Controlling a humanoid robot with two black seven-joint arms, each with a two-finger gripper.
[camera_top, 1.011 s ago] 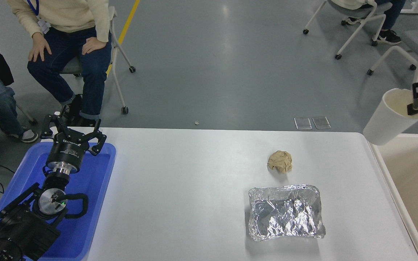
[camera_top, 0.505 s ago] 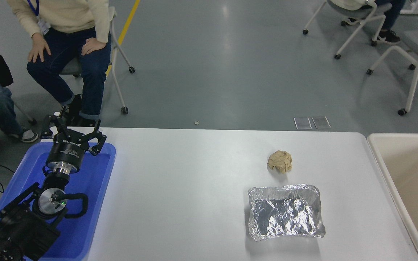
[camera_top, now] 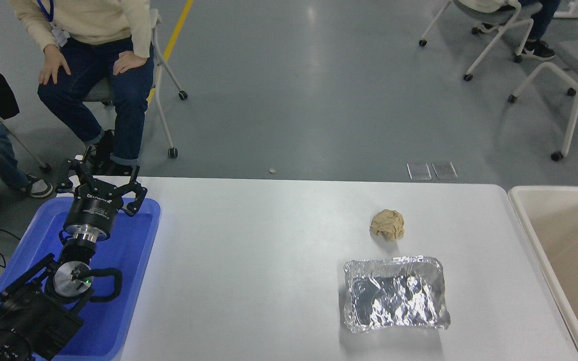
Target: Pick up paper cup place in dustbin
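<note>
1. Grey glossy floor lies beyond a white matte table (camera_top: 269, 260) with rounded corners.
2. Left gripper (camera_top: 99, 181): black, fingers spread open and holding nothing, parked over a blue plastic tray (camera_top: 133, 281) at the table's left end.
3. Right gripper: outside the view.
4. Paper ball (camera_top: 387, 224): tan, crumpled, right of centre.
5. Foil tray (camera_top: 395, 301): silver, crinkled, rectangular, just nearer than the ball, not touching it.
6. Dustbin (camera_top: 525, 218): cream plastic, thick pale rim, rounded corner, beside the table's right edge.
7. Cup: nowhere visible; the bin's visible interior shows no cup.
8. A seated person (camera_top: 93, 55) and wheeled chairs (camera_top: 494, 30) occupy the far floor.
</note>
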